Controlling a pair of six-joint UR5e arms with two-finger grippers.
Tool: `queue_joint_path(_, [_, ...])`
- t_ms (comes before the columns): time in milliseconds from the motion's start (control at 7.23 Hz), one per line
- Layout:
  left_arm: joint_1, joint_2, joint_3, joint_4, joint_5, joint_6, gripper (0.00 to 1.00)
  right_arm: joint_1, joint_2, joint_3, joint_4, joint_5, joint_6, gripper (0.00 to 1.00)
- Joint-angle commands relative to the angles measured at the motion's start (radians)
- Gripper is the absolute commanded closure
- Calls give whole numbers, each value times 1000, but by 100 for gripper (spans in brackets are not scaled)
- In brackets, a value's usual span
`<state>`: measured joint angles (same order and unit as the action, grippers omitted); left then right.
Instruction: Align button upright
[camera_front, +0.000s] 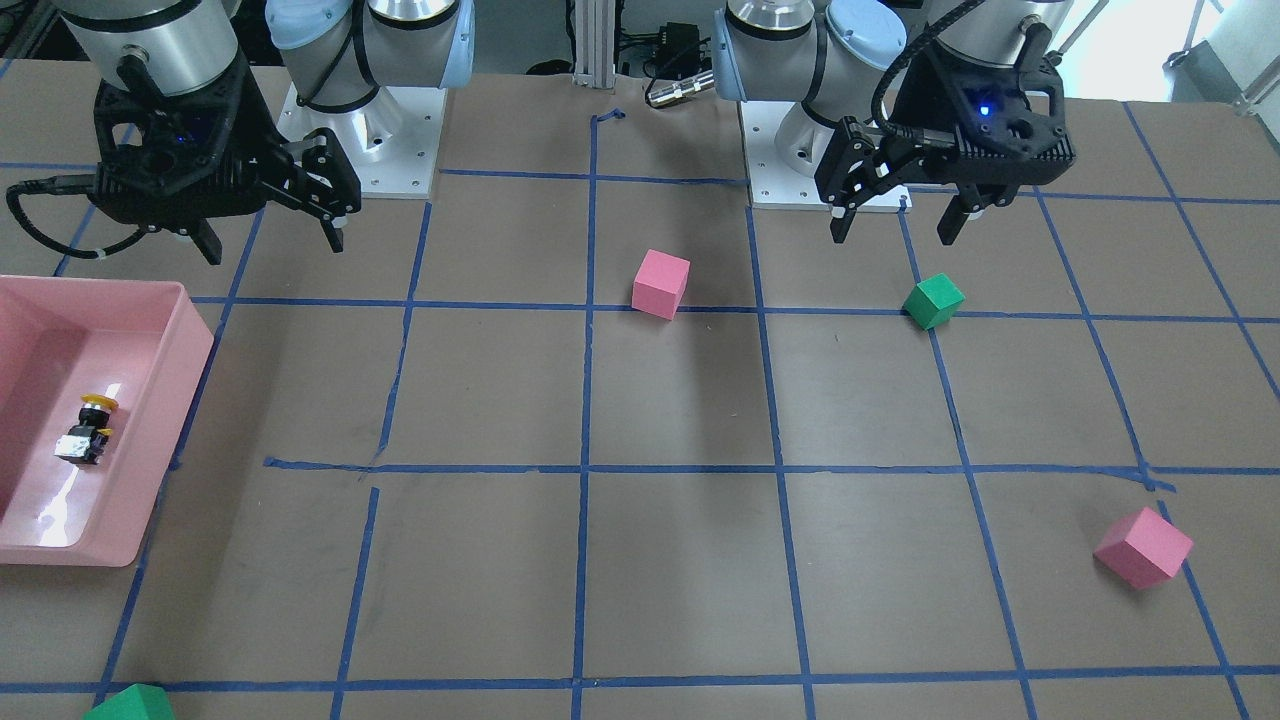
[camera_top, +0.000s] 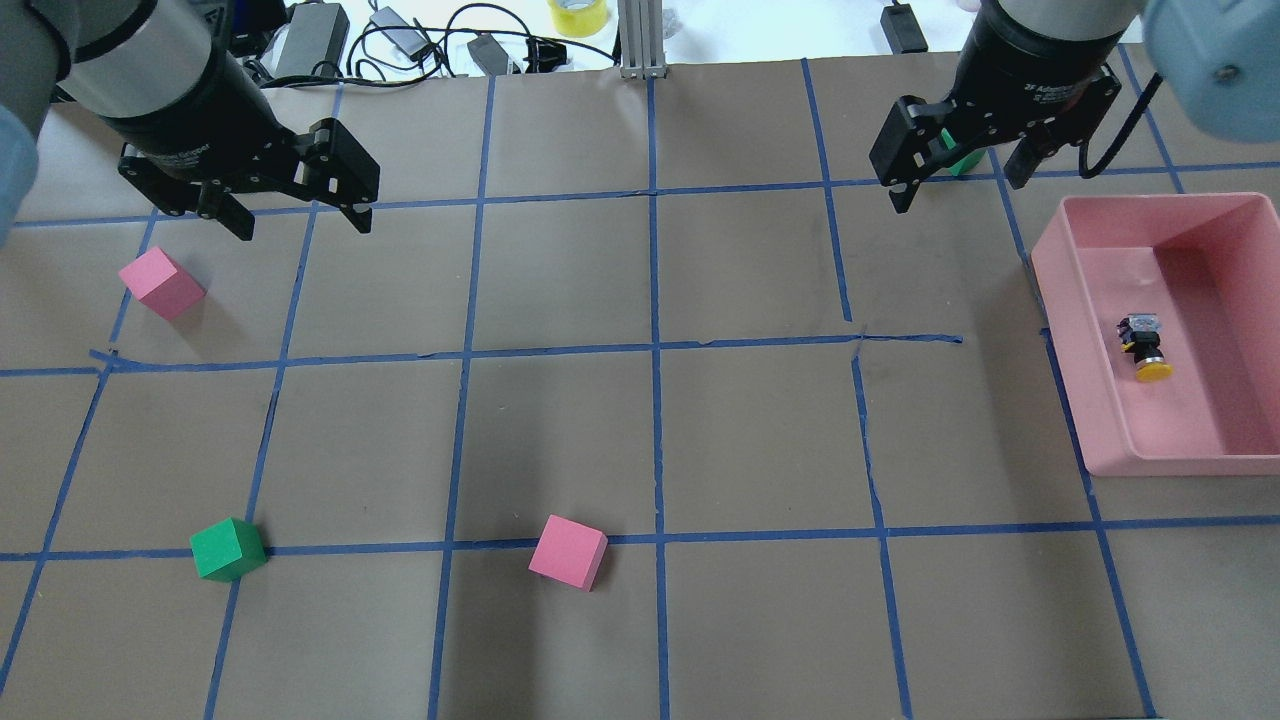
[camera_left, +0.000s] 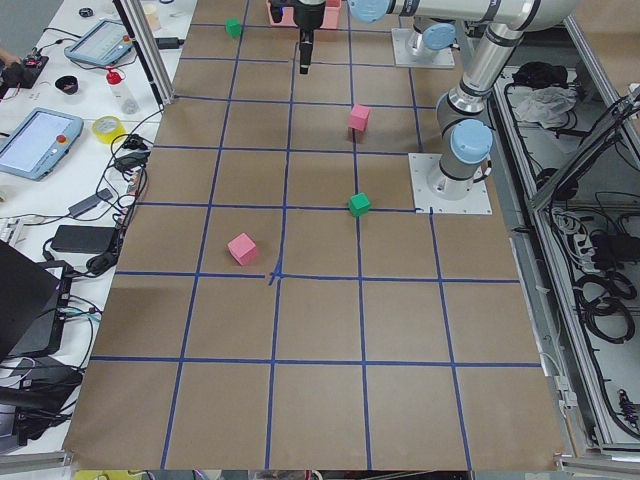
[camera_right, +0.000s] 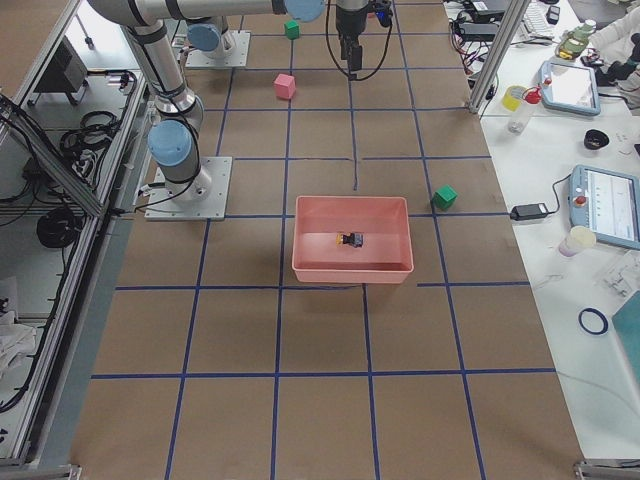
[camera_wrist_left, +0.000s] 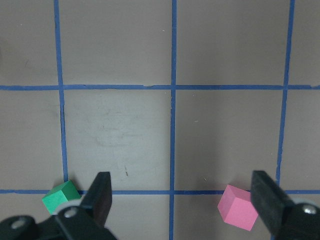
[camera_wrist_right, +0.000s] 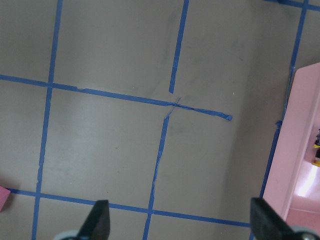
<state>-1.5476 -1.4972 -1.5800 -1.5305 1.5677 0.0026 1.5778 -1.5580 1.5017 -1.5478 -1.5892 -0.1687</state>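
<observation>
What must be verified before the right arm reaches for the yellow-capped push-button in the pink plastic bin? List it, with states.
Yellow-capped, black-bodied push-button upright: not ok, lies on its side.
Button apart from the pink plastic bin walls: ok.
Right gripper open, empty: ok.
Right gripper over the button: not ok, over the table beside the bin.
Left gripper away from the bin: ok.
Graspable faces on the button's grey base: cannot tell.
</observation>
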Motion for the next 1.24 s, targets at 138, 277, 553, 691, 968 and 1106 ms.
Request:
queue_joint_path(138, [1, -1, -2, 1, 2, 0, 0, -1, 0, 0, 2, 0, -3, 0])
queue_joint_path(277, [1, -3, -2, 1, 2, 0, 0, -1, 1, 0, 0, 0, -3, 0])
queue_joint_path(553, [3, -5, 0, 1, -2, 0, 0, -2, 3, 5, -6, 0, -3, 0])
queue_joint_path(691, [1, -5, 0, 1, -3, 0, 0, -4, 4, 5, -8, -3, -3, 0])
queue_joint_path(968, [1, -2, 2, 1, -3, 2, 0, -21, 12, 18, -15, -14, -12, 0])
queue_joint_path(1106, [3, -3, -1, 1, 0, 2, 0, -45, 12, 18, -23, -17, -12, 0])
